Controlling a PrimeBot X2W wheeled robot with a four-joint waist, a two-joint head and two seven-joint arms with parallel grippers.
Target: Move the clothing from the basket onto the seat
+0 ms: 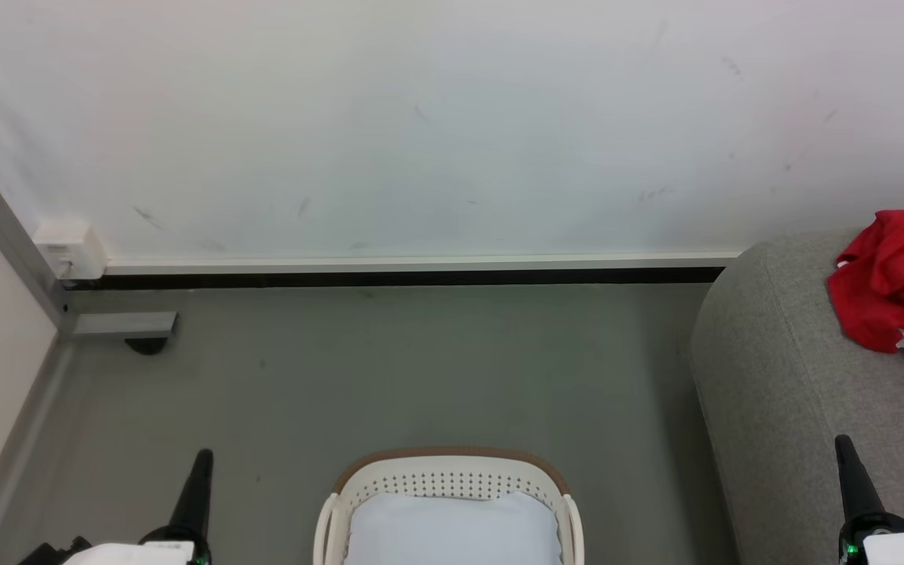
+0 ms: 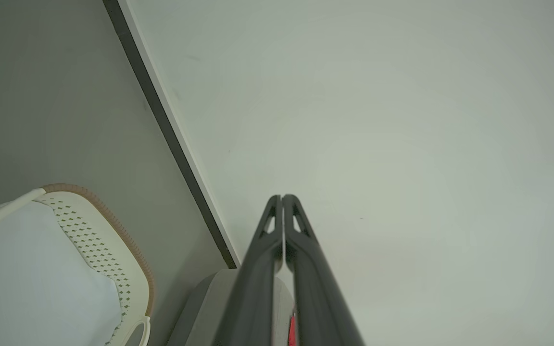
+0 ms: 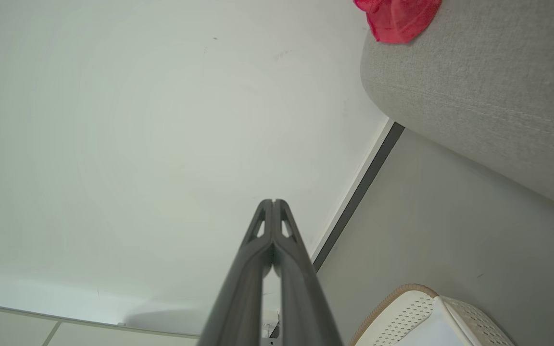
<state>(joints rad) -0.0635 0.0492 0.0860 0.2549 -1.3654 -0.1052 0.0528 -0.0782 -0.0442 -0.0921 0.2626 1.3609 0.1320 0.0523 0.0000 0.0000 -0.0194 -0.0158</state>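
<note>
Part of the job looks done. A red piece of clothing (image 1: 891, 275) lies in a crumpled heap on the seat (image 1: 781, 392), far over on the right, with a bit of white trim at its near edge. The picture cuts the heap off, so I cannot tell how many pieces are in it. The rest is left to do. The basket (image 1: 452, 457) stands on the floor (image 1: 381, 369), near and in the middle, and a white piece (image 1: 452, 530) lies inside it. What may be under the white piece is hidden. So at least that one has to go over to the seat.

The left tool (image 2: 282, 198) has its two dark fingers (image 2: 258, 269) pressed together, tip to tip, and pinches nothing. The right tool (image 3: 273, 202) is pressed together too and carries nothing. In the head view the left one is near the left side of the basket, apart from it, and the right one is by the near part of the seat. Neither touches any clothing.

The seat is big, grey and woven, with round edges. The floor is smooth and grey, and a strip of it shows between the basket and the seat. Far off is a white wall (image 1: 452, 118) with a few small scuff marks, and a dark strip (image 1: 413, 276) runs along its foot. At the far left a grey metal bar (image 1: 9, 235) stands by the side wall, with a small white box (image 1: 67, 247) beside it
</note>
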